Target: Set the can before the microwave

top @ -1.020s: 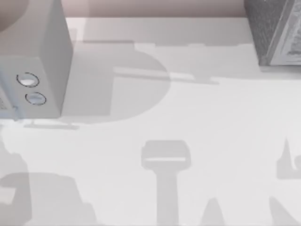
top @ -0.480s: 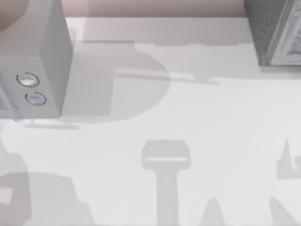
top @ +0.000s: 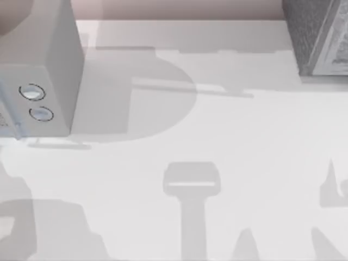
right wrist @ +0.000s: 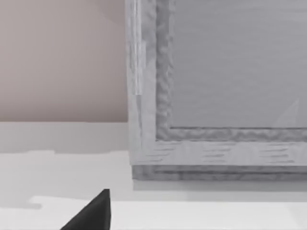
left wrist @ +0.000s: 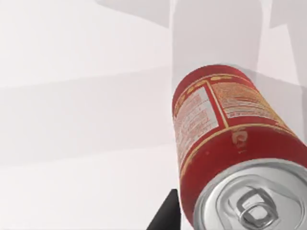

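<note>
The can [left wrist: 216,129], red with yellow-orange bands and a silver top, is seen close up in the left wrist view over the white table. My left gripper [left wrist: 235,211] is shut on it, and one black fingertip [left wrist: 165,218] presses against its side. The other finger is hidden. The microwave [top: 38,70], light grey with two round dials [top: 35,102], stands at the table's far left in the top view. A dark tip of my right gripper [right wrist: 93,213] shows in the right wrist view, just above the table and facing the darker box.
A darker speckled grey box [top: 318,35] stands at the back right corner and also appears in the right wrist view [right wrist: 216,86]. A beige wall [right wrist: 62,57] runs behind the table. Arm shadows fall across the white tabletop [top: 217,125].
Only the shadow at the top view's lower left edge has shifted slightly. The microwave and the darker box have not moved.
</note>
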`<state>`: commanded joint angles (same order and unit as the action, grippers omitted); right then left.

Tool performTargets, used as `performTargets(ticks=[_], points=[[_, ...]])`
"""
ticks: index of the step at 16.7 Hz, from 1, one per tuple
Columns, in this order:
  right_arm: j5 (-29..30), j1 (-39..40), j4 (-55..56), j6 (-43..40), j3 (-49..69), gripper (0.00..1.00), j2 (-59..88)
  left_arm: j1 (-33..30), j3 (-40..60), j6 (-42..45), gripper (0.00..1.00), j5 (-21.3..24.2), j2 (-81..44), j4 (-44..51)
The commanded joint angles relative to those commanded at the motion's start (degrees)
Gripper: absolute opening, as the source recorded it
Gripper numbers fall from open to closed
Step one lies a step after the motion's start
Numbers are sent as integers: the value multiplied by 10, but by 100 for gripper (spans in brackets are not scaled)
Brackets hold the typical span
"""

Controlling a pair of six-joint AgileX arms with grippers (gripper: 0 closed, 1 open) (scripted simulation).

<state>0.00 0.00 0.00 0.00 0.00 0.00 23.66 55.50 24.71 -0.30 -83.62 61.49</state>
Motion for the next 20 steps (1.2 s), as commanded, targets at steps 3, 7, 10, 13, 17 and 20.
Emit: performTargets(ticks=[3,7,10,13,17,20], points=[[0,0,0,0,0,100,0,0,0,0,98,0,0,0],[0,0,0,0,0,100,0,0,0,0,100,0,0,0],[0,0,0,0,0,100,0,0,0,0,100,0,0,0],[0,0,0,0,0,100,0,0,2,0,100,0,0,2],[0,0,0,0,0,100,0,-1,51,0,100,0,7,64],[0,0,0,0,0,100,0,-1,79,-1,100,0,15,94]])
